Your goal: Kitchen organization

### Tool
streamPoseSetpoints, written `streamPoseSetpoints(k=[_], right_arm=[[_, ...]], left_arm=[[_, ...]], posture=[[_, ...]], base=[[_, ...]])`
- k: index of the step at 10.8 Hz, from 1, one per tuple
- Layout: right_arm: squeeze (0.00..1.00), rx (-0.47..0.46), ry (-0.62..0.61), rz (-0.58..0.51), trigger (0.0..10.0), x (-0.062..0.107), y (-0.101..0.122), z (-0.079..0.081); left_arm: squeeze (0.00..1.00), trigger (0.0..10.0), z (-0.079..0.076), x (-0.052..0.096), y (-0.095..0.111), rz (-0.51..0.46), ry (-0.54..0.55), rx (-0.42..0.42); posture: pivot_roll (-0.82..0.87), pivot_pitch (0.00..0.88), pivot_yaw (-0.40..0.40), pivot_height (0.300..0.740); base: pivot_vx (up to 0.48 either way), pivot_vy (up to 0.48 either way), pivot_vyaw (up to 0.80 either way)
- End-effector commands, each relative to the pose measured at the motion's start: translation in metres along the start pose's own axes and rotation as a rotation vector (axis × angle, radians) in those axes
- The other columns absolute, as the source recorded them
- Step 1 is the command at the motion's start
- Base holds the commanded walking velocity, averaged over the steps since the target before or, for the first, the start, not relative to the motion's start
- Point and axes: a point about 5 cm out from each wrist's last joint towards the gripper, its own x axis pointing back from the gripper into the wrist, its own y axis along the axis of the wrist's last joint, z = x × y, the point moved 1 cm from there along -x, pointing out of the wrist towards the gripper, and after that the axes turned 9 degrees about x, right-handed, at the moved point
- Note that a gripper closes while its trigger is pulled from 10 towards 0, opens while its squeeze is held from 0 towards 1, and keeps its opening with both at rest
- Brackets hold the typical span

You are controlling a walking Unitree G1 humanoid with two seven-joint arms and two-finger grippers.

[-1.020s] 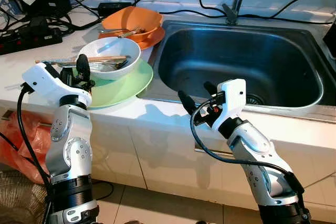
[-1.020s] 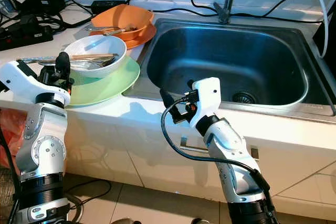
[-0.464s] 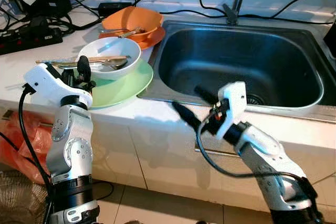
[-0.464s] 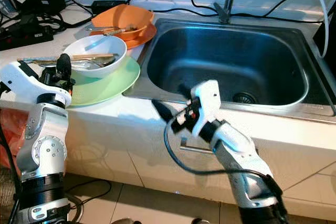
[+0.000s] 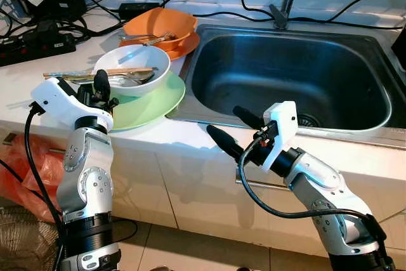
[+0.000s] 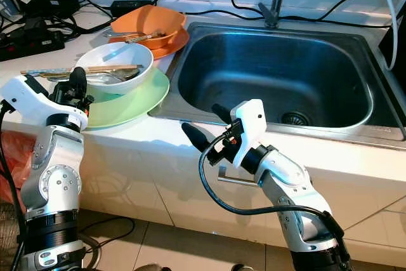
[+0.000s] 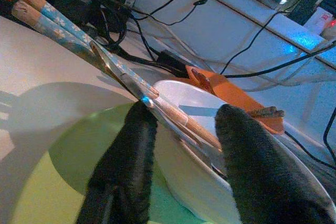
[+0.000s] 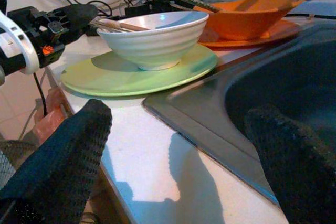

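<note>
Right gripper [image 5: 229, 128] sits nearest, at the front edge of the white table [image 5: 190, 132], just in front of the sink's near rim. Its 2 fingers [image 8: 63, 156] are spread wide, nothing between them. Since 1.0 s ago they have stayed wide open and the wrist has rolled, so they now point toward the robot's left, at the dish stack (0.5 s ago the arm was blurred mid-swing).

Left gripper [image 5: 100, 89] is at the near-left rim of the green plate [image 5: 149, 103], fingers [image 7: 123, 166] apart, 1 over the plate and the other against the white bowl's side as seen from the left wrist. It has barely shifted since the earlier frames.

White bowl [image 5: 136, 68] stands on the green plate, unmoved. Patterned chopsticks [image 5: 101, 72] lie across its rim, ends sticking out toward the robot's left, with metal cutlery [image 7: 118, 72] alongside; the chopsticks pass right over the left fingers, contact unclear.

Steel sink [image 5: 292, 74] is to the right of the plate, basin bare metal with a drain [image 5: 309, 120].

Farther back, orange bowl [image 5: 158, 25] on an orange plate [image 5: 183, 46], cutlery inside. Faucet [image 5: 282, 7] behind the sink. Black cables [image 5: 57, 26] and power strips at the far left.
</note>
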Motion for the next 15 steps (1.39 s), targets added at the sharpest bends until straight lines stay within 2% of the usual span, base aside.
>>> streamPoseSetpoints(k=[1, 6, 10, 13, 14, 15], right_arm=[[0.0, 0.006, 0.003, -0.009, 10.0, 0.0, 0.002, 0.001], [0.0, -0.007, 0.017, 0.005, 10.0, 0.0, -0.004, 0.009], [0.0, 0.004, 0.008, 0.011, 10.0, 0.0, -0.005, 0.01], [0.0, 0.012, -0.01, 0.008, 10.0, -0.001, -0.005, 0.007], [0.0, 0.015, -0.018, 0.006, 10.0, -0.001, -0.004, 0.006], [0.0, 0.018, -0.022, 0.006, 10.0, -0.002, -0.004, 0.005]], left_arm=[[0.0, 0.0, -0.004, 0.002, 0.003, -0.009, -0.013, -0.003], [0.0, 0.0, -0.01, 0.005, 0.001, -0.01, -0.033, -0.005], [0.0, 0.0, -0.015, 0.004, 0.006, -0.016, -0.032, -0.012], [0.0, 0.0, -0.016, 0.002, 0.004, 0.044, 0.04, 0.066], [0.0, 0.0, -0.018, 0.001, 0.004, 0.082, 0.082, 0.12], [0.0, 0.0, -0.019, 0.001, 0.008, 0.101, 0.104, 0.131]], posture=[[0.07, 0.076, 0.072, 0.74], [0.07, 0.078, 0.071, 0.74], [0.07, 0.077, 0.072, 0.74], [0.07, 0.079, 0.071, 0.74], [0.07, 0.08, 0.07, 0.74], [0.07, 0.08, 0.07, 0.74]], base=[[0.0, 0.0, 0.0], [0.0, 0.0, 0.0], [0.0, 0.0, 0.0], [0.0, 0.0, 0.0], [0.0, 0.0, 0.0], [0.0, 0.0, 0.0]])
